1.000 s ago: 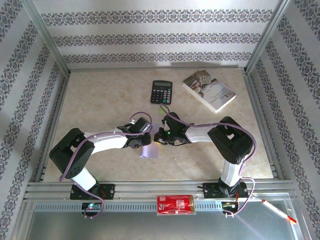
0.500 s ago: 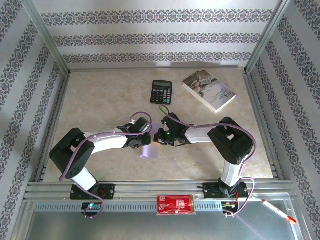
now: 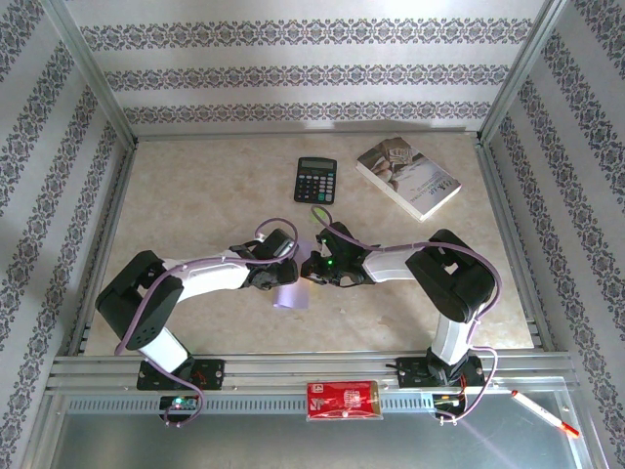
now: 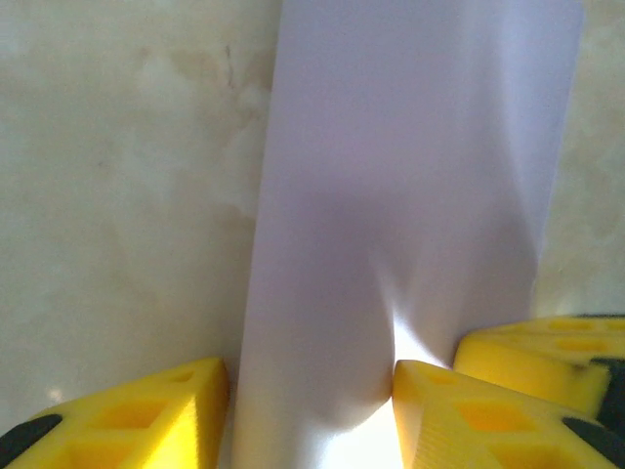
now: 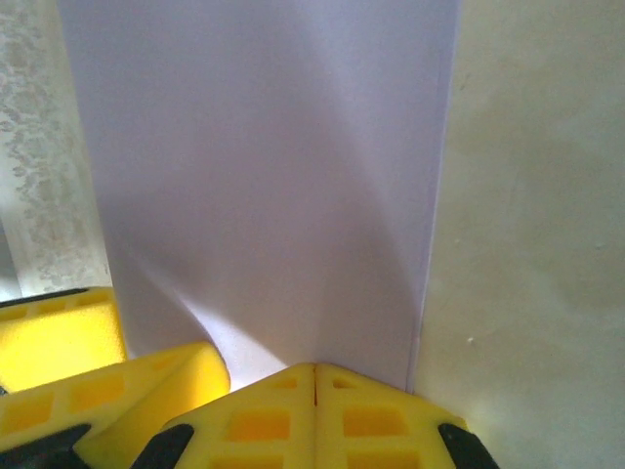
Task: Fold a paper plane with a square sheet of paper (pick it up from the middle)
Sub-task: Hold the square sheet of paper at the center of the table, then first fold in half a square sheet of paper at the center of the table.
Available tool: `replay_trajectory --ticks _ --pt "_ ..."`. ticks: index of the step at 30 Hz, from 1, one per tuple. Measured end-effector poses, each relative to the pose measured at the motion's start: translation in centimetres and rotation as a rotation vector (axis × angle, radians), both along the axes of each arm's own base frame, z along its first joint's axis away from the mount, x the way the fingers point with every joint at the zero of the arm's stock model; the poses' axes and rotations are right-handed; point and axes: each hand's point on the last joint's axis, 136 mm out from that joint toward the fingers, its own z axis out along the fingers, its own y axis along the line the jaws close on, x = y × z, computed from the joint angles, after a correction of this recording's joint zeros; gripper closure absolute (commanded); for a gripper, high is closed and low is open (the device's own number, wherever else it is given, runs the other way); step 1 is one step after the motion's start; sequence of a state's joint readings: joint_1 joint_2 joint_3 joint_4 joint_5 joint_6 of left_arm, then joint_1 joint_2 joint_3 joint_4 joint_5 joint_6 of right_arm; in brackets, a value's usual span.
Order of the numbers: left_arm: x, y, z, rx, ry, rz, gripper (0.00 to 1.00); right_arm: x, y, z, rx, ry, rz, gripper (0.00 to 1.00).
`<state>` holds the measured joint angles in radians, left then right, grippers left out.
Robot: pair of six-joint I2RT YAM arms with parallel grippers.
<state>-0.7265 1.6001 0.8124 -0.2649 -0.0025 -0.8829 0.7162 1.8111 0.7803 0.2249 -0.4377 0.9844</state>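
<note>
Two hands are being brought tip to tip at the middle of the desk. The right hand is being kept fully closed, with its two yellow fingertips pressed together. The one sheet of paper is being pressed under them.

The left hand is being held part open, its two fingers standing apart. The sheet, folded into a narrow lilac strip, is running through the gap. It is being touched by the finger on the right of the left wrist view, where the paper is bulging. Whether the other finger is touching it cannot be told. One finger of the right hand is showing just beside that spot.

From above, the pale sheet is showing just on the near side of the two hands. Whether it is resting on the desk cannot be told.

Further out, well apart from the hands, one black calculator and one white-covered book are lying near the far edge, the book to the right. One red packet is lying on the front rail between the arm bases.
</note>
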Motion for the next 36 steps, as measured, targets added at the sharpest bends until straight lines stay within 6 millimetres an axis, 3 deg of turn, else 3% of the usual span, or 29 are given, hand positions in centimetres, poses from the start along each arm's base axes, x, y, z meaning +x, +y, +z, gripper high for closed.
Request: replay_trajectory --ticks 4,8,10,12,15,19,26,36 --pt "-0.8 1.0 1.1 0.027 0.006 0.000 0.41 0.0 0.0 0.0 0.003 -0.003 0.000 1.00" --pt "-0.2 1.1 4.3 0.003 -0.057 0.010 0.41 0.0 0.0 0.0 0.003 -0.004 0.000 1.00" --pt "0.2 0.7 5.8 -0.024 -0.093 0.009 0.47 0.0 0.0 0.0 0.004 -0.005 0.000 1.00" --pt "0.6 0.2 6.9 -0.052 -0.114 -0.002 0.59 0.0 0.0 0.0 0.004 -0.005 0.000 1.00" --pt "0.7 -0.7 7.4 -0.080 -0.109 -0.030 0.71 0.0 0.0 0.0 0.004 -0.005 0.000 1.00" --pt "0.8 -1.6 6.3 -0.097 -0.069 -0.057 0.79 0.0 0.0 0.0 0.005 -0.007 0.000 1.00" --pt "0.9 -1.8 3.6 -0.102 0.016 -0.067 0.84 0.0 0.0 0.0 0.006 -0.009 -0.001 1.00" --pt "0.6 0.1 0.4 -0.072 0.073 -0.036 0.85 0.0 0.0 0.0 0.005 -0.009 -0.001 1.00"
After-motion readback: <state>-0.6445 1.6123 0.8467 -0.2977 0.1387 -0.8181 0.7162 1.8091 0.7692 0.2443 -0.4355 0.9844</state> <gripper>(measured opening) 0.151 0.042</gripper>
